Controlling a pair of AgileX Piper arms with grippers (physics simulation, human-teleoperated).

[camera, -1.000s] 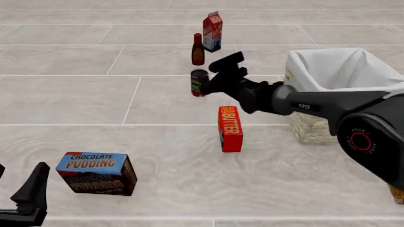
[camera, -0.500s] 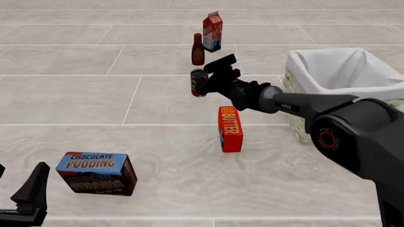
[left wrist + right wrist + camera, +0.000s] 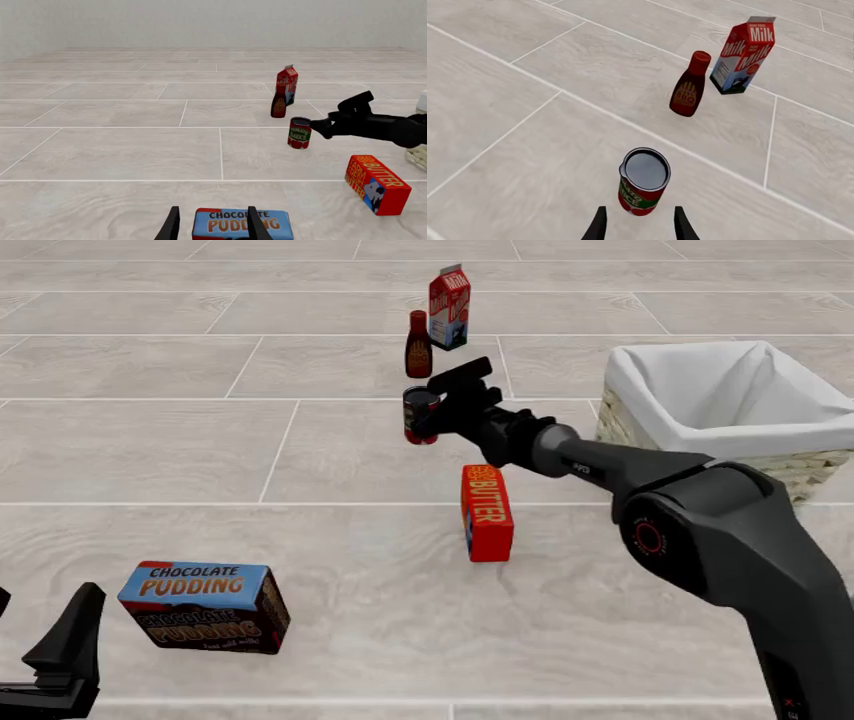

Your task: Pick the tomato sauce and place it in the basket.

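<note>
Front view shows the right gripper point(image 3: 441, 400) reached out toward the middle of the table, its fingers spread apart just short of the tomato sauce point(image 3: 420, 416), which stands upright on the table point(image 3: 160, 440) and is not yet held. Right wrist view confirms this: the two fingertips point(image 3: 599, 225) sit apart with the can point(image 3: 643, 182) just beyond the gap between them, dark lid facing up. Toward the far edge behind the can stands a brown-red bottle point(image 3: 419, 345), and just beyond that a milk carton point(image 3: 450, 307). A red butter box point(image 3: 487, 512) lies on its side nearer the front edge than the can. The basket point(image 3: 727, 410) sits at the right edge, white cloth folded over its rim, well apart from the can. Near the front-left corner the left gripper point(image 3: 60, 655) hangs low with its fingers parted and holding nothing, a chocolate pudding box point(image 3: 204, 606) lying just beside it.
</note>
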